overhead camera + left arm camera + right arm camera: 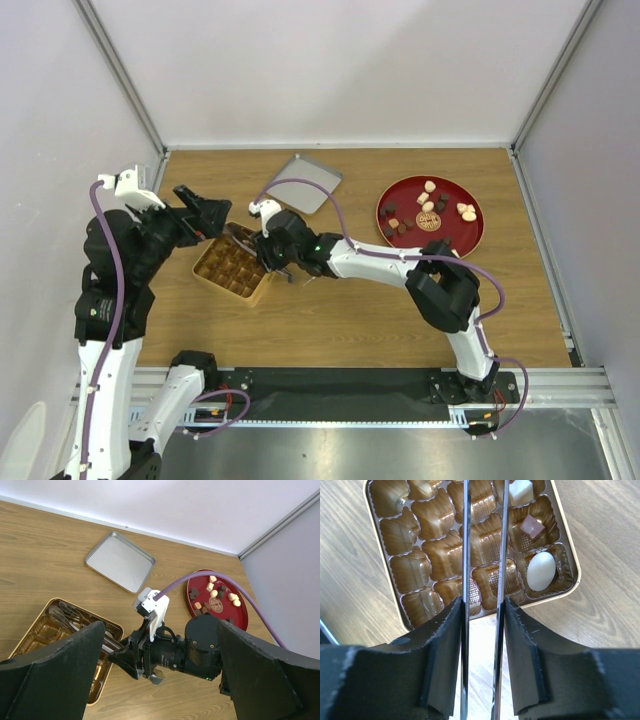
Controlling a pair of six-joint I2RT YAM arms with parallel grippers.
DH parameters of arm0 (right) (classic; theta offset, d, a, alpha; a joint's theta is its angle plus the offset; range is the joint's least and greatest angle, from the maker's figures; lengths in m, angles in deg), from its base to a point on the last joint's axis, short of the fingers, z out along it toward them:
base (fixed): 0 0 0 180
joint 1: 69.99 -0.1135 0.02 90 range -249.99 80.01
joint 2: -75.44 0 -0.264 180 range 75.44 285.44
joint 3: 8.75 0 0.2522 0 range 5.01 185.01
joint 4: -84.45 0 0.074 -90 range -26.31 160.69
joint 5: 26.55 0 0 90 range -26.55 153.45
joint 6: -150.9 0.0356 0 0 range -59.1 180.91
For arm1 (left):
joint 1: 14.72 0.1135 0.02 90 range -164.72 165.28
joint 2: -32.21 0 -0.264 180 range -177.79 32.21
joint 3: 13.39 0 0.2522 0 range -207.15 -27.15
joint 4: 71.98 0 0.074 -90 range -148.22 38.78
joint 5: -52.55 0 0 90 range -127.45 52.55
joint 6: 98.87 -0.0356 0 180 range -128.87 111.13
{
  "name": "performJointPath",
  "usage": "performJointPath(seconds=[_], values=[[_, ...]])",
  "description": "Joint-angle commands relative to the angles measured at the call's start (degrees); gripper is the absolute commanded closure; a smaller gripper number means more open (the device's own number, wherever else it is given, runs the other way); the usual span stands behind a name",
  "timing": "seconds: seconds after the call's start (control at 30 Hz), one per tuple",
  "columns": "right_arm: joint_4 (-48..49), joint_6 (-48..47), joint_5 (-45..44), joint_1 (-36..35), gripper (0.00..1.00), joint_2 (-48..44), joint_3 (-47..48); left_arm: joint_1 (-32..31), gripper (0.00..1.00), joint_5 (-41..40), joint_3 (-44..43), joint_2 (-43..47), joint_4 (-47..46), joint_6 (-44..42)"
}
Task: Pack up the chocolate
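Well, you had the right claw (482, 611) pinching the tongs (465, 545), their blades reaching over the box (410, 570). Three pieces of chocolate (541, 571) sat in compartments along its 3 o'clock edge in the right wrist view; the rest lay on the red plate (456, 233), at 3 o'clock from the box. Your left claw (210, 218) hung spread near the box's 11 o'clock.

Chocolates (428, 206) scattered on red plate (470, 238), right. Box (225, 272) left of centre; left gripper (213, 220) and right gripper (262, 252) at it. Tray (303, 182) behind.
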Motion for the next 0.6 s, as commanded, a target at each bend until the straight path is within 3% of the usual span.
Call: performJointPath(seconds=[0.0, 0.57], values=[[1.86, -1.62, -2.13, -1.13, 0.58, -1.34, 2.64, -0.08, 0.0, 0.07, 0.19, 0.12, -1.35, -0.66], [-1.74, -5.14, -10.73, -1.31, 0.53, -13.11, 0.61, -0.08, 0.0, 0.86, 0.11, -0.41, -2.06, -0.49]])
